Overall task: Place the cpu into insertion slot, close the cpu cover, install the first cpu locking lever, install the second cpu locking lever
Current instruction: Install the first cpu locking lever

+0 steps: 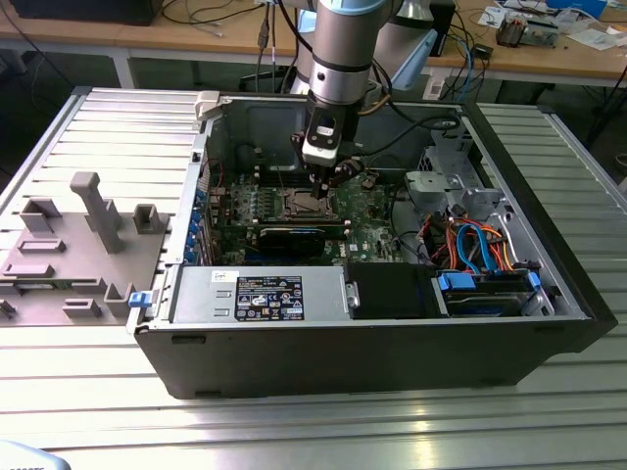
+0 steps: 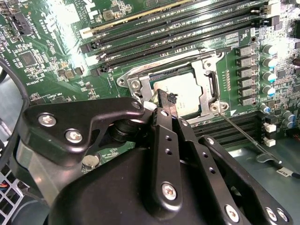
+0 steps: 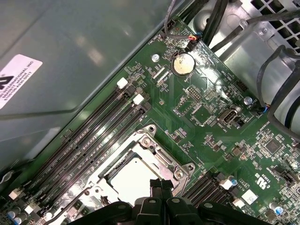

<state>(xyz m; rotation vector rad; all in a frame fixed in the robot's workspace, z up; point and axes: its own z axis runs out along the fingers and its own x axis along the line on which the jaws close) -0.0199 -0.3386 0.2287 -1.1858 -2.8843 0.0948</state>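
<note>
Ribbed metal table [image 1: 549,137] carries a grey fixture tray [image 1: 88,225] at the exterior view's left, then the open computer case [image 1: 392,362]. Inside it we see the gripper [image 2: 165,97], fingers pressed together, its tips at the edge of the cpu [image 2: 183,91]; whether they touch we cannot tell. The cpu lies in the insertion slot [image 2: 129,82] under the lowered cpu cover [image 2: 208,77]. A thin locking lever [image 2: 243,136] angles out from the socket's corner.

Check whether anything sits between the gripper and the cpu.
Nothing visible does. In the second wrist view the gripper hangs right over the cpu, whose pale top shows bare through the open middle of the cover. A thin metal rod juts out off to one side, apart from the gripper.
</note>
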